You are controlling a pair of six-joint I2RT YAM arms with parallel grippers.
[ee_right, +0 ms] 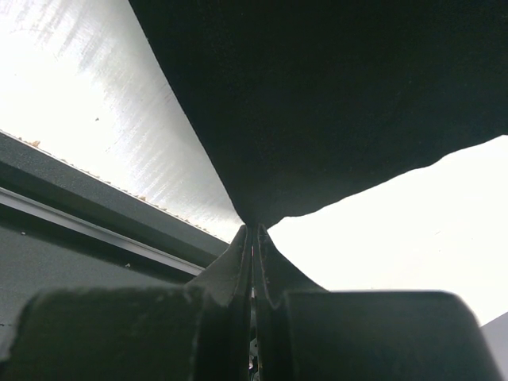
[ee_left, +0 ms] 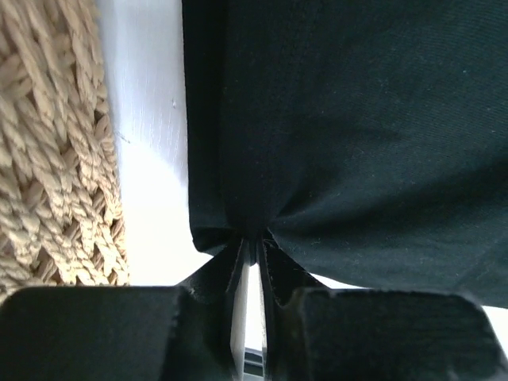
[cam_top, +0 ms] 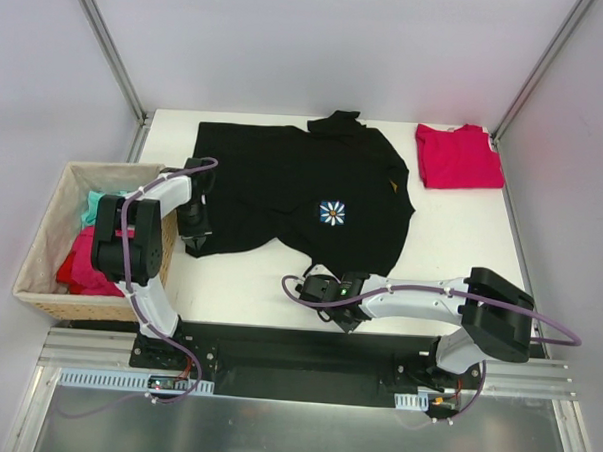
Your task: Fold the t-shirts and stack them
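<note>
Left fingers are pressed together on the black shirt. The left wrist view shows the cloth puckering into little creases right where the tips bite, at the near left corner of the hem. Right fingers are squeezed tight as well, with a thin point of black fabric going in between the tips, so both arms are pinching the same shirt along its near edge.

From the top we get the layout. The black shirt lies spread flat across the middle of the worktop, with the pale emblem facing up. The red shirt lies in a loose fold at the far right corner, well apart from the black one. The basket sits off the left side with red and teal cloth inside.

What the top view doesn't give us is the right pinch itself, since the right tips are hidden under the wrist there. The wrist cameras fill that in. The left one also shows the basket's weave just beside the shirt, with a strip of white worktop between them. The right one shows the dark rail at the near edge and the hem lifted a bit off the surface.
</note>
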